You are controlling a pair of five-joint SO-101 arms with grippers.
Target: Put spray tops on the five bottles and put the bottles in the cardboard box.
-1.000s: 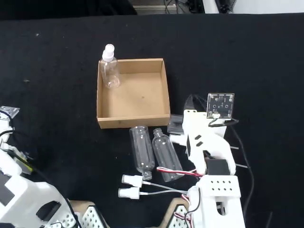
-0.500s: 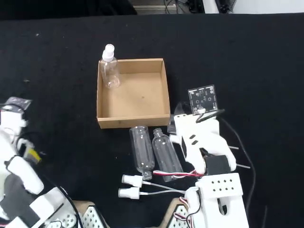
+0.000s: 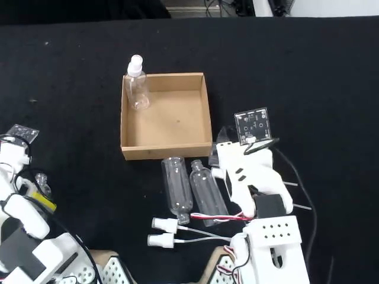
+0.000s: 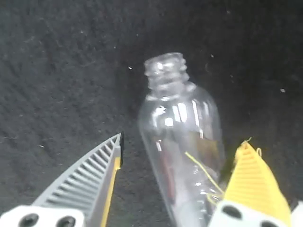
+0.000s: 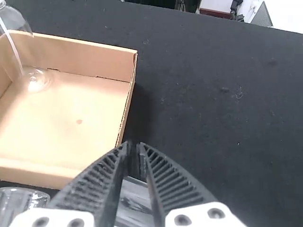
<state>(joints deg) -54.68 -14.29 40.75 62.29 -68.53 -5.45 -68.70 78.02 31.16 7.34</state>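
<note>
Spray tops point(image 3: 162, 232): two, white, dip tubes attached, loose on the black surface point(image 3: 308, 71), nearest the arm bases, one just beside the other.

Just past them, bottle A point(image 3: 176, 188) and bottle B point(image 3: 207, 192): clear, uncapped, lying side by side, close to the near wall of the cardboard box point(image 3: 166, 151) but outside it.

Left arm sits at the near edge of the surface, well apart from the box. Left gripper point(image 4: 181, 141) has its fingers partly spread around bottle C point(image 4: 182, 123), which is clear and uncapped, threaded neck pointing away from the wrist. Yellow finger point(image 4: 253, 182) is against the bottle's side. Gray finger point(image 4: 90, 182) has a visible gap to it. In the high view the neck of bottle C pokes out beside that arm.

Right gripper point(image 5: 133, 146) is just off the box's near corner on the right arm's side, beside bottle B. Fingers are pressed nearly together, only a thin slit between them. Small square board point(image 3: 253, 125) sits on that wrist; its markings are too small to read.

Box is open-topped, brown. Capped bottle point(image 3: 137, 89) stands upright inside, in the far corner on the left arm's side, white spray top on.
</note>
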